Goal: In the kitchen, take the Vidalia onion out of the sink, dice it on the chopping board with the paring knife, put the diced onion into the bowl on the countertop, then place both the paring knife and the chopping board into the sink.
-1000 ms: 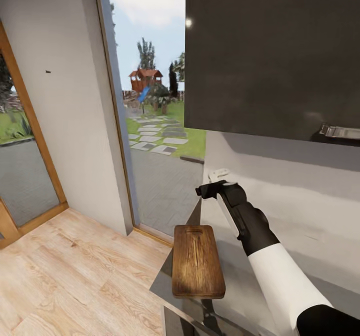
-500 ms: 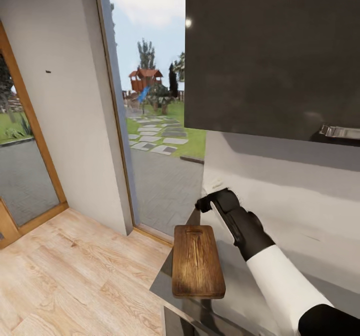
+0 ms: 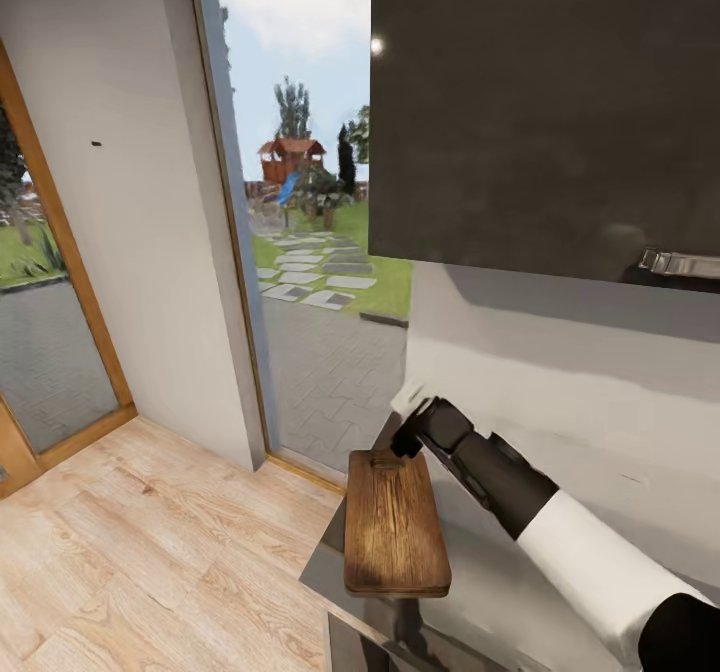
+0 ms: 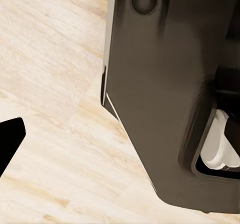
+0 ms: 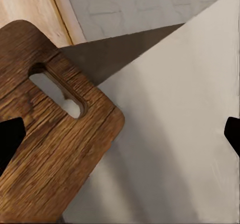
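Observation:
The dark-brown chopping board (image 3: 395, 527) lies lengthwise at the end of the glossy dark-grey countertop (image 3: 328, 570), its slot-shaped handle hole at the far end. My right gripper (image 3: 408, 427) hangs just above that far end. In the right wrist view the board (image 5: 55, 149) and its slot are close below, and the right gripper (image 5: 121, 134) is open, one black fingertip (image 5: 10, 139) at each side of the picture and nothing between them. The left wrist view looks down at the floor, with one black fingertip (image 4: 10, 139) far out to the side. The onion, knife, bowl and sink are out of view.
A glossy black upper cabinet (image 3: 540, 102) hangs above the counter against a white wall (image 3: 590, 402). A large window (image 3: 310, 252) stands just past the counter's end. Pale wood-plank floor (image 3: 150, 552) spreads to the left, and the robot's dark base (image 4: 165, 94) stands on it.
My right arm has dropped and swung left, bringing its gripper from higher up by the wall down to the board's handle-hole end. The board and the camera have not moved.

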